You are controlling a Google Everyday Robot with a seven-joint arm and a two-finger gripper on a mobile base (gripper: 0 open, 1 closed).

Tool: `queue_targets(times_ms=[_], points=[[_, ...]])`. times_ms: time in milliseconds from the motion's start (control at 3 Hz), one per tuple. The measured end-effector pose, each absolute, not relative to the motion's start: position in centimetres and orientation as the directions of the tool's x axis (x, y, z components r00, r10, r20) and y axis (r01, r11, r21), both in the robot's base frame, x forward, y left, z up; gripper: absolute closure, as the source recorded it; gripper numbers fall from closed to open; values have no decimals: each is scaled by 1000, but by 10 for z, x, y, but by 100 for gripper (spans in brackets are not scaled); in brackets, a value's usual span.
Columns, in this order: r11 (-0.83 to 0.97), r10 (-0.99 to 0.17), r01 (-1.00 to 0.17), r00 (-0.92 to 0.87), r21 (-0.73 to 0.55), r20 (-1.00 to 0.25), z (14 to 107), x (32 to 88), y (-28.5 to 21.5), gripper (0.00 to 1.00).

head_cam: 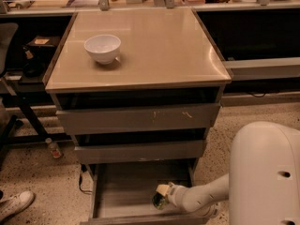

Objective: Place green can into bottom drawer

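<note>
At the bottom of the frame the bottom drawer (122, 191) stood pulled out, and the white arm (206, 197) reached in from the lower right, its tool (162, 196) pinching the green can (159, 202) over the drawer's right front part. Above it, the two upper drawers (138, 118) sat pushed in, the higher one scuffed on its front. Farther up, the tan bench (159, 50) carried a white bowl (102, 47) toward its left side.

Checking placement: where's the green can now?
Camera view, bottom centre: the green can is at the pincer, inside the open bottom drawer, toward its right side.
</note>
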State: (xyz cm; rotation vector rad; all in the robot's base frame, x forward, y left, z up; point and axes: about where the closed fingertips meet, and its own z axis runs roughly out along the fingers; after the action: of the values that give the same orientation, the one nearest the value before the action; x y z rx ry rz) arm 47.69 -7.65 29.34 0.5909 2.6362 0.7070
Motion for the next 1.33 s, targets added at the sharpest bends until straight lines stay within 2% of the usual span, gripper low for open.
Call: queue_targets(times_ms=[1333], points=[[702, 468, 342, -883, 624, -42, 212, 499, -18, 100]])
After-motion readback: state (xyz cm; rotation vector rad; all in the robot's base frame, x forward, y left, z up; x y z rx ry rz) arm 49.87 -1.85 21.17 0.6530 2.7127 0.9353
